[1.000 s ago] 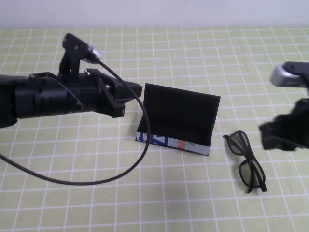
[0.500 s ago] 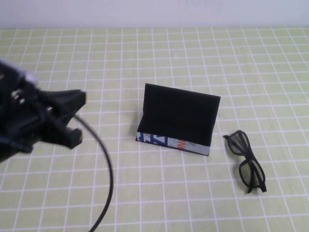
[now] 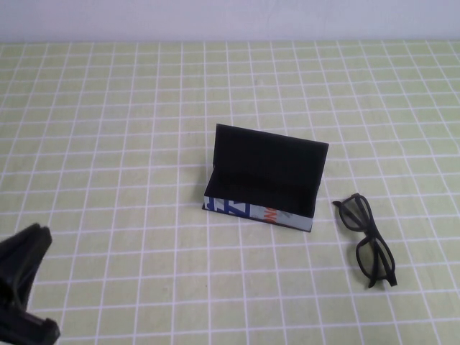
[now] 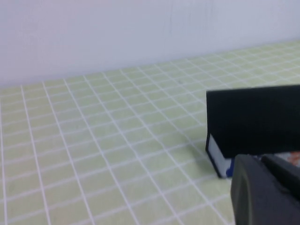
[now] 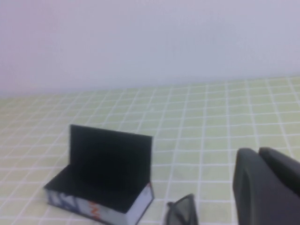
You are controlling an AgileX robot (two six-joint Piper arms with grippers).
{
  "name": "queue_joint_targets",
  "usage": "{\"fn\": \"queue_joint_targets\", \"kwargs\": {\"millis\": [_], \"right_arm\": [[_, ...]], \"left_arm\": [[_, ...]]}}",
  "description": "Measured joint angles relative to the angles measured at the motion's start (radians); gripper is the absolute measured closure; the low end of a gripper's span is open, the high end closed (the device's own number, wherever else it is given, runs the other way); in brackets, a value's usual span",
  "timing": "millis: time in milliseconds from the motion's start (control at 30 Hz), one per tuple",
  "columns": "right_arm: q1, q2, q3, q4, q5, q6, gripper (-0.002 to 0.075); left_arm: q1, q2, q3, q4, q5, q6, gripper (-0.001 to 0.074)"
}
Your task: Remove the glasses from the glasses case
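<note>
Our black thick-framed plastic glasses (image 3: pixel 366 243) lie on the green checked table cloth (image 3: pixel 129 144), just beside the long matte-black glasses case (image 3: pixel 262 188), whose hinged lid stands upright over an empty tray. So we judge the job done. Our left gripper (image 3: pixel 21 302) sits at the near left corner, well apart; it is shut and empty. Our right gripper (image 5: pixel 269 187) hovers near the glasses, likewise shut and empty. The risk: an arm sweeping low could knock the glasses or tip the lid.

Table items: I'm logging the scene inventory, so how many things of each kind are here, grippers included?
Glasses: 1, on the mat right of the case
Glasses case: 1, lid up
Left gripper: 1, at the near left corner
Right gripper: 1, seen only by its own wrist camera
Total: 4
</note>
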Motion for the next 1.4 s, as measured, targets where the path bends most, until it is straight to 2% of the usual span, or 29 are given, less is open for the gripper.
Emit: {"fn": "queue_joint_targets", "kwargs": {"millis": [133, 367, 1133, 1233, 1400], "right_arm": [[0.000, 0.042, 0.112, 0.008, -0.170, 0.000, 0.0742], [0.000, 0.056, 0.185, 0.012, -0.213, 0.000, 0.0742], [-0.003, 0.047, 0.187, 0.019, -0.179, -0.005, 0.0742], [-0.067, -0.007, 0.187, 0.021, -0.133, -0.034, 0.0743], [-0.185, -0.157, 0.187, -0.023, 0.049, -0.043, 0.0743]], "left_arm": [[0.000, -0.083, 0.108, 0.000, -0.007, 0.000, 0.0739], [0.000, -0.118, 0.245, 0.000, -0.058, 0.000, 0.0739], [0.000, -0.118, 0.256, -0.002, -0.061, 0.000, 0.0739], [0.000, -0.118, 0.256, -0.002, -0.061, 0.000, 0.0739], [0.000, -0.118, 0.256, -0.002, -0.059, 0.000, 0.0739]]}}
